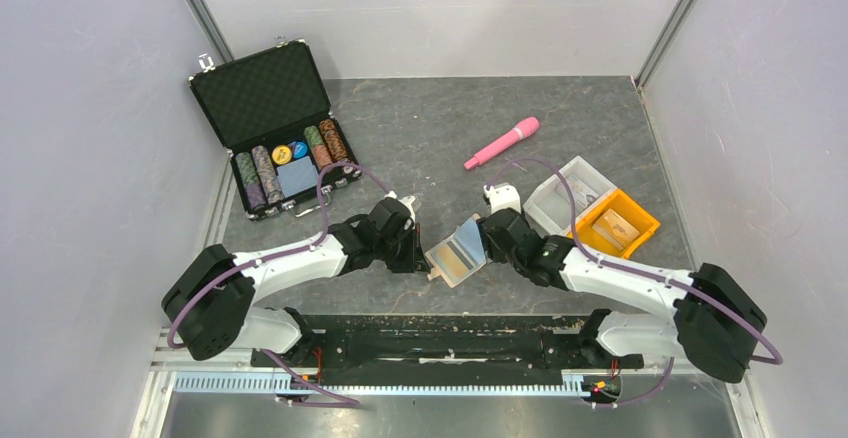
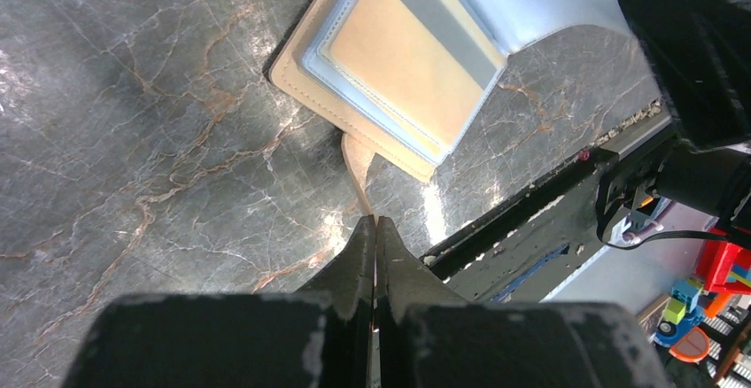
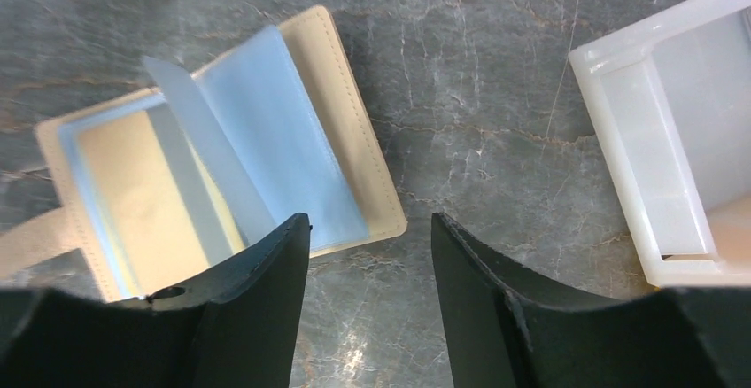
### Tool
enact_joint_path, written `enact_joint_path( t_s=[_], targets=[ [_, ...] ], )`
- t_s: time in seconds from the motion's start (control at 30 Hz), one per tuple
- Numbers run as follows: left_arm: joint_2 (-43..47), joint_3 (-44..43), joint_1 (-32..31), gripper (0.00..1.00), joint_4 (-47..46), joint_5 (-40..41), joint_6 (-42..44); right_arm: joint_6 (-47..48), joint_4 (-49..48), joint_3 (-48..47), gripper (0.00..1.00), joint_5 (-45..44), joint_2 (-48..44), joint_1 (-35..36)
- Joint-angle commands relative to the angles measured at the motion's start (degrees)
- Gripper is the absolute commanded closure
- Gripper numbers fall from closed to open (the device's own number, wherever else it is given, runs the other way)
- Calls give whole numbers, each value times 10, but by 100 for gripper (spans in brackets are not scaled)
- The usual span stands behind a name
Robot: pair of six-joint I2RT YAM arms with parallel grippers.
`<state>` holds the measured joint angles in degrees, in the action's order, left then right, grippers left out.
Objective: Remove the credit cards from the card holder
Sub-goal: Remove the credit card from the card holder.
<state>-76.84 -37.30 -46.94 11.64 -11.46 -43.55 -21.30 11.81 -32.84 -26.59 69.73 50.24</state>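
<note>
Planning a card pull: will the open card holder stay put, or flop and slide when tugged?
Probably floppy: the card holder has sleeves that fan up loosely, and its snap tab bends toward the left hand pinching it. Likely light, so it may slide on the smooth table unless that pinch anchors it.

This is a robotics lab, laid out as an enclosed test cell. Plain pale grey wall panels (image 1: 90, 108) close in three sides, joined by bare aluminium corner posts (image 1: 205, 13). Two white jointed robot arms, the left arm (image 1: 290, 258) and the right arm (image 1: 620, 278), are bolted to a black mounting rail (image 1: 440, 343) at the near edge of a dark grey stone-patterned tabletop (image 1: 430, 128). Loops of purple cable (image 1: 335, 183) trail from them. The props are an unrelated assortment (a black foam-lined case of poker chips (image 1: 275, 123), a pink plastic wand (image 1: 502, 143), a clear plastic bin (image 1: 575, 193), an orange plastic tray (image 1: 620, 223), a tan leather-like card holder (image 1: 458, 253)).
</note>
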Motion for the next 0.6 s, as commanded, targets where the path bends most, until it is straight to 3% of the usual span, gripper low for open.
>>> enact_joint_path(
  t_s=[0.0, 0.13, 0.33, 0.57],
  targets=[
    [14, -17, 3, 98, -14, -17, 3, 1, 26, -49, 47, 14, -47, -1],
    [17, -18, 3, 98, -18, -18, 4, 6, 35, -72, 50, 43, -85, -1],
    [19, -23, 3, 98, -19, -16, 3, 29, -19, -75, 56, 166, -90, -1],
    [31, -11, 3, 98, -16, -3, -4, 21, -84, -32, 48, 185, -31, -1]
  ],
)
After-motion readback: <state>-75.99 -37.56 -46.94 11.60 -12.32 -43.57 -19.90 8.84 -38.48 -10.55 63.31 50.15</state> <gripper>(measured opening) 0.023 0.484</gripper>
